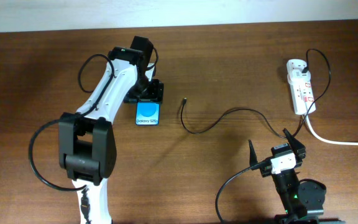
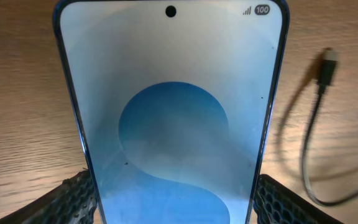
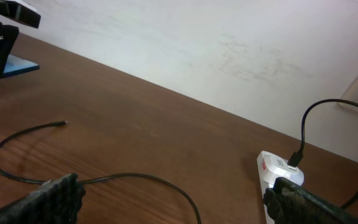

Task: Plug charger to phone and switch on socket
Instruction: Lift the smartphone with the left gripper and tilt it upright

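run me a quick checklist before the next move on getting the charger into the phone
1. Left pincer on the phone: pads appear to sit against both long edges. Ok.
2. Right pincer free to fetch: jaws wide open, nothing between them. Ok.
3. Charger plug in the phone: it lies loose on the table, to the side of the phone. Not ok.
4. Charger's other end seated in the socket: the right wrist view shows it plugged in. Ok.
5. Phone's port facing the plug: port not visible. Cannot tell.
6. Socket on or off: too small to read. Cannot tell.
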`<action>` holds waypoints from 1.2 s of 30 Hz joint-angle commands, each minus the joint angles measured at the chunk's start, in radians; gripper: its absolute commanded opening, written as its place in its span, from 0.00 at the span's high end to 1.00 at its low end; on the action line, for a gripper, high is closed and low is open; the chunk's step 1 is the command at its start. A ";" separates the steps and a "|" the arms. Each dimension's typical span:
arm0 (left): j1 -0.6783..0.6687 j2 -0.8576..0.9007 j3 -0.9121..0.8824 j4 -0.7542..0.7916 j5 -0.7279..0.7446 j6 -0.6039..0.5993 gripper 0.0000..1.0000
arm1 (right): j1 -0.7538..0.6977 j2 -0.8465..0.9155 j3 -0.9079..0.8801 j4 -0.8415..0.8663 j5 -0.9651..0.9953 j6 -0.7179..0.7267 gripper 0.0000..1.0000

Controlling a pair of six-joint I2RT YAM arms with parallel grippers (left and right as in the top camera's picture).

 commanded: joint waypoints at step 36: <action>0.039 0.005 0.027 -0.110 0.753 -0.545 1.00 | 0.007 -0.008 -0.007 -0.004 0.009 -0.003 0.02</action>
